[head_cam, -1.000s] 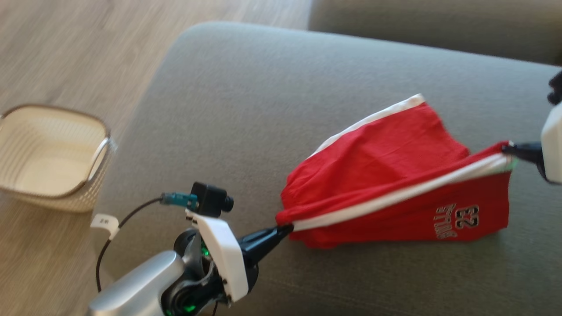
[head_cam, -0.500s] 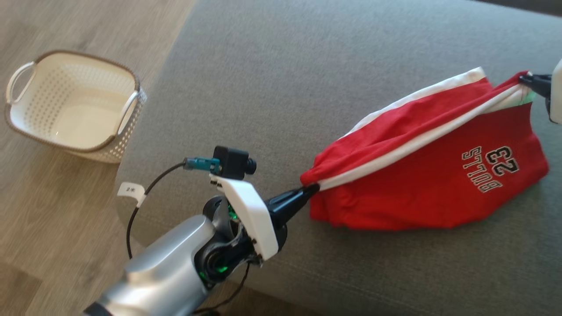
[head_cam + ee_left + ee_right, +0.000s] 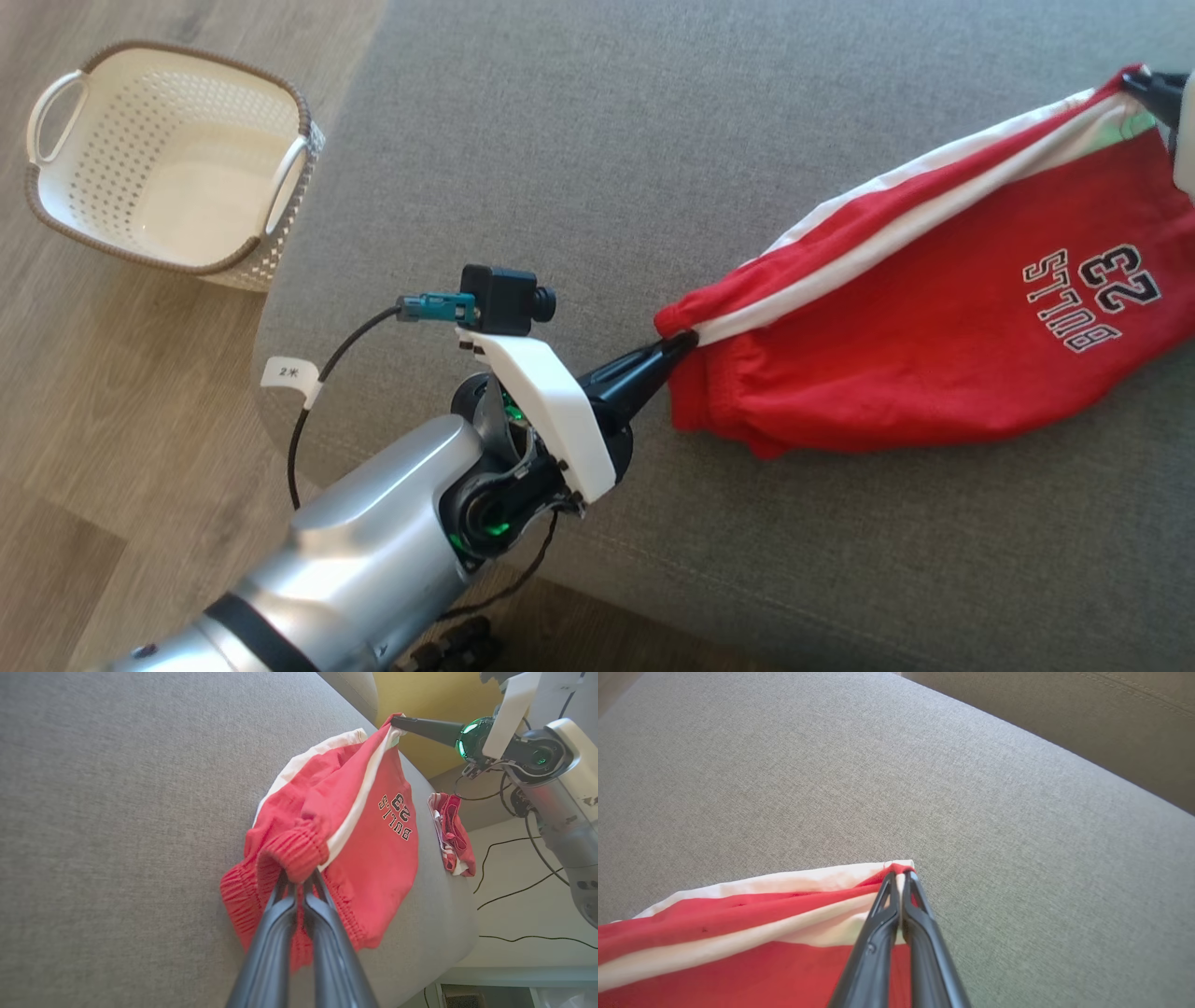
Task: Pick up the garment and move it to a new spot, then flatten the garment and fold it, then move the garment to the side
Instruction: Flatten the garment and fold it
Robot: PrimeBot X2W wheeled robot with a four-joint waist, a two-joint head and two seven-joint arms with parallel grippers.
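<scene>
Red shorts [image 3: 915, 345] with a white side stripe and a small "BULLS 23" print hang stretched over the grey sofa seat [image 3: 579, 168]. My left gripper [image 3: 686, 341] is shut on their elastic waistband [image 3: 299, 854]. My right gripper [image 3: 1134, 82] is shut on the hem corner, which the right wrist view shows between its fingertips [image 3: 899, 875]. The shorts' lower part rests on the cushion. Another garment [image 3: 451, 840], a crumpled red piece with red-white striped trim, lies at the sofa's edge in the left wrist view, apart from both grippers.
A white perforated basket [image 3: 187, 51] with a brown rim stands on the wooden floor to the left of the sofa. The sofa's backrest [image 3: 1064, 714] rises beyond the seat. Cables [image 3: 514, 891] trail across the floor below the sofa's edge.
The head view has shifted, so the basket and sofa sit differently in the picture. Both grippers keep their hold and the shorts stay stretched between them, now tilted more steeply.
</scene>
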